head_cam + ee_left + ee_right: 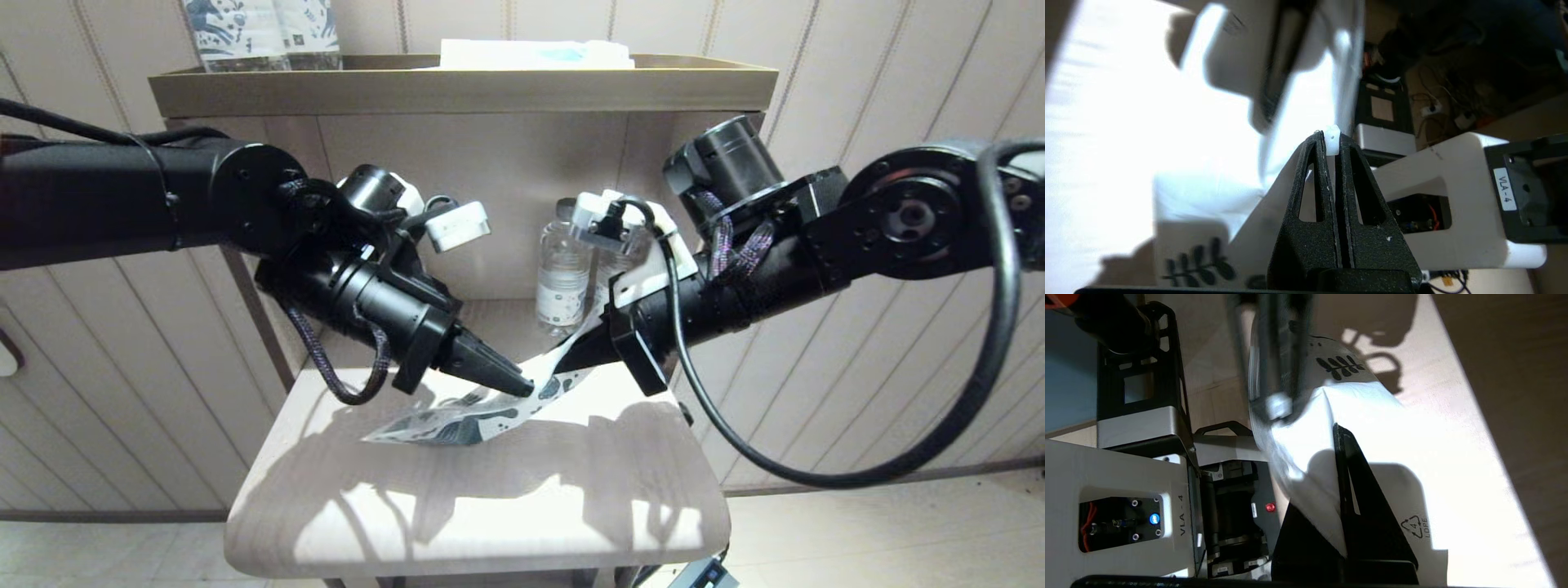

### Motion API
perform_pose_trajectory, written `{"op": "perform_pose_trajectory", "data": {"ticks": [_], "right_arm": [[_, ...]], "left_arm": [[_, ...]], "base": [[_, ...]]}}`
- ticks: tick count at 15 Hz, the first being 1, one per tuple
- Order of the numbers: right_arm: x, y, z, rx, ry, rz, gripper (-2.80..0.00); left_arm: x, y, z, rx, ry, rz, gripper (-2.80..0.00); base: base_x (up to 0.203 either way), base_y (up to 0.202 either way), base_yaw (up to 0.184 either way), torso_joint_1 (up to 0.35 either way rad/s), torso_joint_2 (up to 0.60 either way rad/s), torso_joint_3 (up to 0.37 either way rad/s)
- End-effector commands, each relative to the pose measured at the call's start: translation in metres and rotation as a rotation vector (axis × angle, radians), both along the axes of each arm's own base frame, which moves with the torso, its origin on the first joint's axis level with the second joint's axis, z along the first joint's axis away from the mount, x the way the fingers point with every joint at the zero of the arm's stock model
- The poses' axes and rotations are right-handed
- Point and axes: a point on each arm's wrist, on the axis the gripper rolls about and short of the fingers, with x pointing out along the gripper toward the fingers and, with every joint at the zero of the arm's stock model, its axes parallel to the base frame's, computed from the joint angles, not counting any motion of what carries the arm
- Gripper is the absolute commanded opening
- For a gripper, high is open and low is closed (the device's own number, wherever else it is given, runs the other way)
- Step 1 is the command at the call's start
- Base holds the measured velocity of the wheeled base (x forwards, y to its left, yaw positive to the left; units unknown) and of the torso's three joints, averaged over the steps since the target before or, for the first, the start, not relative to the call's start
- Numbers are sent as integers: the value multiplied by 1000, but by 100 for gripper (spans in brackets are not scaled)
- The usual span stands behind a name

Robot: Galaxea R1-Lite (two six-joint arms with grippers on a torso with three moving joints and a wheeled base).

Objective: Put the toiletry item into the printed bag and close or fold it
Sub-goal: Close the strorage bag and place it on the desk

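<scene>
The printed bag (457, 420) lies slanted on the pale wooden table (490, 506), white with dark blue doodles, its far end lifted. My right gripper (571, 353) is shut on that lifted end; in the right wrist view the bag sheet (1412, 457) runs between its fingers (1349, 486). My left gripper (525, 385) points down at the bag's middle, just left of the right one. Its jaws (1332, 141) are shut on a small pinch of the bag's sheet (1332, 143).
Clear water bottles (563, 278) stand at the back of the table under a shelf tray (457, 86). Blue-and-white printed packs (261, 33) and a white folded item (535, 53) sit on the tray. Slatted walls flank both sides.
</scene>
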Motion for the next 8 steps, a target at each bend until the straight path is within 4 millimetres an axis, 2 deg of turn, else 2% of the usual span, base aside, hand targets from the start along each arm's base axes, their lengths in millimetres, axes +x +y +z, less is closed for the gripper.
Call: {"op": "perform_pose_trajectory", "data": {"ticks": [1, 6, 8], "right_arm": [[-3, 0, -1, 3, -1, 12, -280], [0, -4, 2, 13, -18, -8, -280], [9, -15, 3, 16, -25, -50, -280]], "left_arm": [[4, -1, 4, -24, -27, -3, -280], [6, 0, -3, 3, -7, 12, -280], [17, 12, -8, 43, -16, 81, -280]], "base": [[0, 0, 0, 0, 0, 0], [0, 0, 0, 0, 0, 0], [0, 0, 0, 0, 0, 0]]}}
